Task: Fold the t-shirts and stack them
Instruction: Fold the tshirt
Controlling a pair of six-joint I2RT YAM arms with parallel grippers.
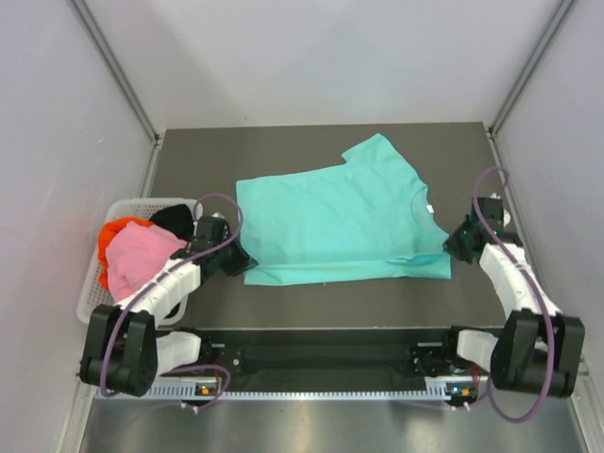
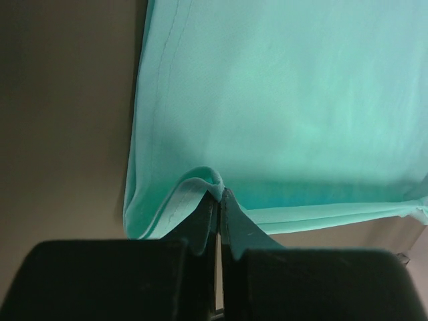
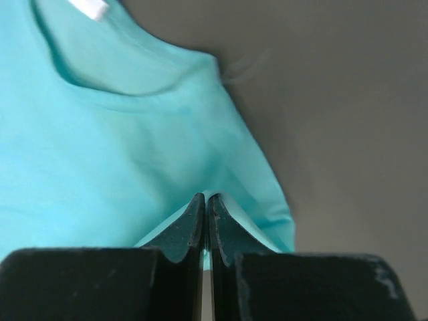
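L hand [image 2: 219,195], R hand [image 3: 206,198] grip tee [image 1: 330,222], collar-right

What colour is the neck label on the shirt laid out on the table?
White neck label on the teal t-shirt; clearest in the right wrist view.

Table: dark grey matt top [image 1: 311,146], filling the middle of the frame.
Back wall: plain white [image 1: 321,57], across the upper part.
Side walls: pale panels [image 1: 47,123] at left and right.
Corner rails: metal strips [image 1: 115,68], diagonal in both upper corners.
Light: soft, even.
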